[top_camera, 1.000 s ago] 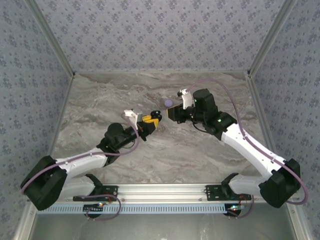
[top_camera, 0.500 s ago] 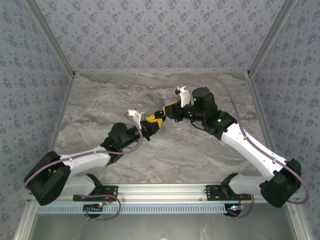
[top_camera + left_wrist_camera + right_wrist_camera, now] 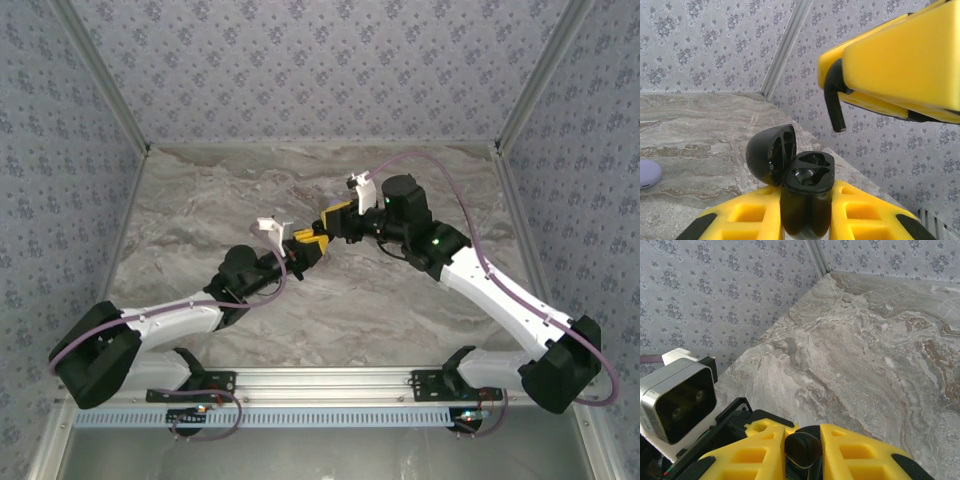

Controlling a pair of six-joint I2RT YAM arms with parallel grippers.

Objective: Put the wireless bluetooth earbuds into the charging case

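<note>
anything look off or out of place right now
Nothing stands out: the left gripper holds the charging case upright with its lid open, and the right gripper holds an earbud just above it.

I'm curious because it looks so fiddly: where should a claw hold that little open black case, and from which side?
I'd say by the lower body of the charging case, squeezed across its two flanks from underneath, as the left claw does. That leaves the hinged lid swung open and the sockets facing up, free for the earbud.

right gripper [image 3: 831, 89], earbud [image 3: 836, 112] over charging case [image 3: 807, 175]; table [image 3: 690, 125] open
</note>
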